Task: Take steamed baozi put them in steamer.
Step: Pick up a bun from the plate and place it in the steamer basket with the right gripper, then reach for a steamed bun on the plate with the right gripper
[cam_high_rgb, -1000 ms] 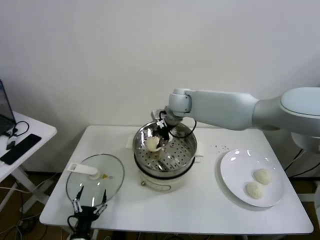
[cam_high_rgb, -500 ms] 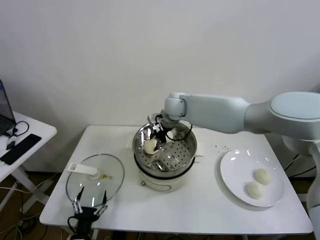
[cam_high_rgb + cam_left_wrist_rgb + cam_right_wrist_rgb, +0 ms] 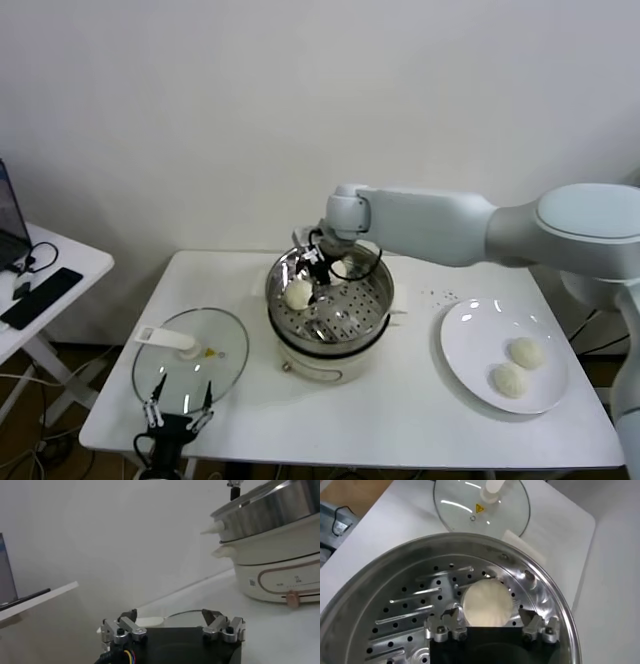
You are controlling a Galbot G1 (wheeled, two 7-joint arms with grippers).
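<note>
Where the right arm reaches in from the right across the white bench (image 3: 400,400), its right tool (image 3: 316,277) hangs inside the steamer (image 3: 330,310), over the left part of the perforated floor. In the right wrist view the right tool's fingers (image 3: 444,626) stand spread apart on either side of 1 baozi (image 3: 487,604), which sits on the steel floor between them, close to the basket's wall; the tool grips nothing. The head view shows that same bun (image 3: 298,293) as a pale dome just left of the fingers. A second pale round shape at the far side of the basket, behind the arm's wrist, is another bun.

The steamer stands at the middle of the bench on its cream-white pot (image 3: 325,362). To the right, well apart from it, lies a round white plate (image 3: 470,335) carrying 2 baozi: 1 (image 3: 525,351) farther, 1 (image 3: 509,379) nearer, just beside each other.

To the left of the pot a flat glass lid (image 3: 190,358) with a white knob (image 3: 183,344) lies on the bench. The left tool (image 3: 178,417) waits at the near left edge, by the lid's near rim, its fingers open with nothing between them; the left wrist view shows the 2 fingertips (image 3: 129,615) standing well apart.

A smaller white side table (image 3: 60,262) stands at the far left, bearing a dark flat device (image 3: 40,296) and a cable.
</note>
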